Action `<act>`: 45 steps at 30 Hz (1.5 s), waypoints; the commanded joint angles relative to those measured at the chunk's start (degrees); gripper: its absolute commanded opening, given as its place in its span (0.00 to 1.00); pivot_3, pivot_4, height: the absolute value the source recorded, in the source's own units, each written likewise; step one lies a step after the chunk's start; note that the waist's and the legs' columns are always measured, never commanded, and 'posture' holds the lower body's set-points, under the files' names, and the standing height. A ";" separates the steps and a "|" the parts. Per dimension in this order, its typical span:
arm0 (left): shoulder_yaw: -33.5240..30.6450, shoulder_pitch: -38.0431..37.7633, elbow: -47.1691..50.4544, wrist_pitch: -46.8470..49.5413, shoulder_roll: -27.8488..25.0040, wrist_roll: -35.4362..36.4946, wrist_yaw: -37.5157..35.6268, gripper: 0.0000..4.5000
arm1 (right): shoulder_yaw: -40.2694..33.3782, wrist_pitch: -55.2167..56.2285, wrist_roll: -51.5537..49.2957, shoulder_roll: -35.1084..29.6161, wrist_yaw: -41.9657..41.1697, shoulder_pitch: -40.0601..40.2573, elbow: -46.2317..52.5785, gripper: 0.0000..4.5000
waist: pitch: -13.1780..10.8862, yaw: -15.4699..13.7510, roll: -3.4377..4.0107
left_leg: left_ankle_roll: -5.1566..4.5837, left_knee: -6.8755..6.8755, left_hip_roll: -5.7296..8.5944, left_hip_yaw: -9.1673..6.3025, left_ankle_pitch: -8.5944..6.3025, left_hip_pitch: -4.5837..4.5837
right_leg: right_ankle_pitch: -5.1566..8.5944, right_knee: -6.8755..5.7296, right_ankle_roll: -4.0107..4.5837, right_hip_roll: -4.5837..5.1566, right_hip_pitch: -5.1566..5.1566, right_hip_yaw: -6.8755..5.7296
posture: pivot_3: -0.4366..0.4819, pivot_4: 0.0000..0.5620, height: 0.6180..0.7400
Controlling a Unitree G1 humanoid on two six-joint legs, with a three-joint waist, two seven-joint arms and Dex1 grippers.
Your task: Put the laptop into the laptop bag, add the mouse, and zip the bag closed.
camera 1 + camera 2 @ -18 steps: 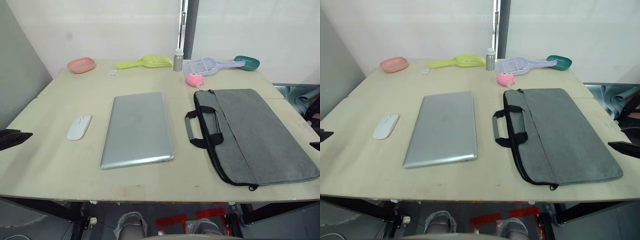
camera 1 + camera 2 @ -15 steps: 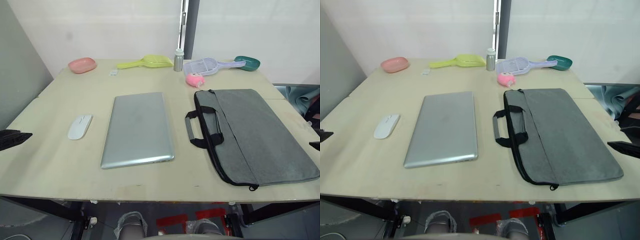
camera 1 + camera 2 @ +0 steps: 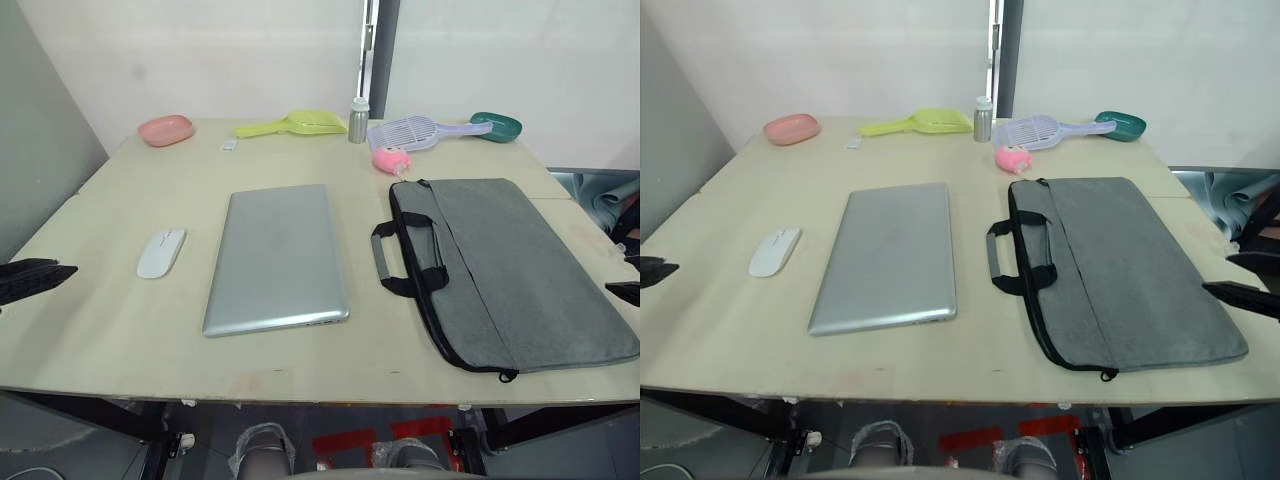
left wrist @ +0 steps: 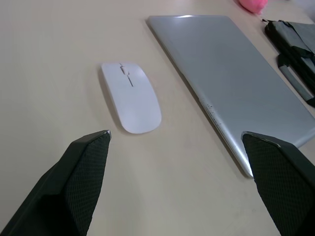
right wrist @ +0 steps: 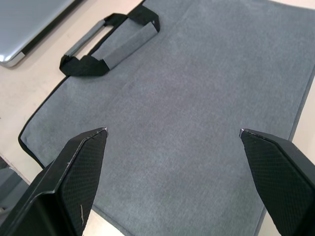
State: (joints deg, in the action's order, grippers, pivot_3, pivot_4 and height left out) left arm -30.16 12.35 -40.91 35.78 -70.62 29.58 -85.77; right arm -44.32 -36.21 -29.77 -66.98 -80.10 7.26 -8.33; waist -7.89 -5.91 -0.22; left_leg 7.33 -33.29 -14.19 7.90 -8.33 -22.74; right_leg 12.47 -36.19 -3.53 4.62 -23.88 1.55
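Silver-grey and shut flat, the laptop (image 3: 276,258) lies at the middle of your pale wooden table (image 3: 100,340) in the head camera's left eye view, with the white mouse (image 3: 160,253) just to its left and the grey laptop bag (image 3: 520,270) to its right, black handles (image 3: 405,258) turned toward the laptop. None of the three touches another. Along the far edge you see a pink oval dish (image 3: 165,129), a yellow scoop (image 3: 292,124), a small metal bottle (image 3: 357,121), a lilac slotted scoop (image 3: 415,131), a teal scoop (image 3: 497,125) and a fuzzy pink toy (image 3: 390,159) just beyond the bag's far corner. Your left gripper (image 3: 35,280) pokes in at the table's left edge, well short of the mouse.

From the right eye, your right gripper (image 3: 1240,292) shows at the right edge, over the bag's right side.

At the left wrist, the two black fingers (image 4: 74,182) stand wide apart above bare tabletop, the mouse ahead between them and the laptop's edge near one finger.

At the right wrist, the fingers (image 5: 275,177) are likewise spread wide, hanging over the bag's grey fabric and holding nothing.
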 commanded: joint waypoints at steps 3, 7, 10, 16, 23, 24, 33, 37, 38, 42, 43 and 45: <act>-0.05 2.08 7.18 5.14 2.35 3.19 1.69 0.99 | -0.35 -0.47 -2.30 0.06 0.54 -1.54 3.10 1.00 | 0.00 -0.04 0.00 | -0.01 -0.02 0.00 0.00 0.00 -0.01 | 0.00 0.00 0.00 0.00 0.00 0.00 | 0.48 0.27 1.00; -0.08 7.70 11.53 10.71 6.40 6.72 6.21 0.99 | 1.11 -4.97 -7.61 1.37 3.45 -6.36 8.96 1.00 | 0.00 -0.14 0.03 | -0.04 -0.19 0.01 0.00 0.02 0.01 | -0.01 -0.26 0.01 0.03 -0.02 0.01 | 0.48 0.27 1.00; 2.80 10.19 15.64 11.96 9.39 7.47 7.87 0.99 | 6.13 -7.76 -11.24 2.59 6.68 -10.53 15.91 1.00 | 0.01 0.07 0.02 | -0.05 -0.29 0.00 -0.02 0.02 0.03 | -0.01 -0.41 0.01 0.02 -0.02 0.04 | 0.48 0.27 1.00; 8.54 17.54 16.05 21.37 12.99 9.88 10.08 1.00 | 20.16 -11.10 -14.37 7.00 14.10 -23.08 23.20 0.66 | 0.01 0.01 0.04 | -0.05 -0.54 0.01 -0.05 0.03 0.03 | 0.00 -0.72 0.01 0.02 -0.04 0.08 | 0.48 0.27 1.00; 14.26 33.95 -3.78 30.04 16.22 3.84 20.68 1.00 | 38.31 -7.67 -8.01 12.65 16.27 -36.05 24.12 0.12 | 0.01 -0.23 0.07 | 0.00 -0.68 0.06 -0.18 0.08 -0.07 | -0.01 -0.87 0.01 0.02 -0.08 0.04 | 0.48 0.27 1.00; 14.98 35.51 -5.40 30.51 16.44 3.11 21.22 1.00 | 40.46 -7.02 -6.88 13.57 16.05 -37.66 23.43 0.05 | 0.01 -0.22 0.06 | 0.01 -0.68 0.08 -0.19 0.08 -0.12 | -0.01 -0.86 0.01 0.03 -0.09 0.03 | 0.48 0.27 1.00; 23.15 41.85 -11.81 34.62 19.97 -1.78 20.79 1.00 | 58.56 3.26 11.03 24.61 17.77 -50.11 7.09 0.02 | 0.00 -0.15 0.06 | 0.21 -0.68 0.09 -0.39 0.17 -0.28 | -0.01 -0.85 0.01 0.04 -0.10 -0.15 | 0.48 0.27 1.00; 24.14 43.63 -16.41 31.56 20.21 -4.93 21.71 1.00 | 62.24 8.37 19.20 30.71 22.31 -56.13 -4.66 0.02 | -0.01 0.33 0.05 | 0.41 -0.69 0.08 -0.50 0.28 -0.37 | -0.02 -0.86 0.01 0.02 -0.13 -0.24 | 0.48 0.27 1.00; 23.10 44.71 -18.04 31.75 20.23 -4.84 22.16 1.00 | 63.04 10.25 21.47 32.17 23.72 -57.58 -7.97 0.02 | -0.02 0.37 0.06 | 0.42 -0.69 0.08 -0.51 0.28 -0.36 | -0.02 -0.86 0.01 0.01 -0.12 -0.24 | 0.48 0.27 1.00; 25.41 45.58 -19.20 30.16 21.11 -7.34 19.80 1.00 | 64.90 13.79 26.54 37.66 26.31 -61.81 -17.97 0.02 | -0.02 0.32 0.06 | 0.46 -0.68 0.09 -0.59 0.28 -0.45 | -0.02 -0.83 0.02 0.03 -0.12 -0.33 | 0.48 0.27 1.00; 25.32 45.85 -19.86 30.01 21.35 -7.66 19.83 1.00 | 65.23 14.34 27.59 38.63 26.47 -62.36 -19.50 0.02 | -0.02 0.27 0.06 | 0.46 -0.65 0.10 -0.61 0.28 -0.47 | -0.02 -0.78 0.03 0.03 -0.12 -0.37 | 0.48 0.27 1.00; 24.57 46.54 -22.05 28.76 22.09 -8.51 20.90 1.00 | 67.14 15.94 30.64 40.88 27.22 -63.44 -23.00 0.02 | -0.02 0.24 0.06 | 0.46 -0.63 0.10 -0.72 0.28 -0.54 | -0.01 -0.72 0.04 0.03 -0.11 -0.48 | 0.48 0.27 1.00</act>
State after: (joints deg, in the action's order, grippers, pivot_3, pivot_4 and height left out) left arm -4.94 57.12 -62.04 65.65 -48.39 21.77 -64.97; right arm 22.13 -21.98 -1.04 -26.52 -53.47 -54.48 -30.15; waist -7.91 -5.67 -0.16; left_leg 7.80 -33.92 -14.09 7.17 -8.06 -23.29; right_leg 12.47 -36.90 -3.48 4.65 -23.98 1.05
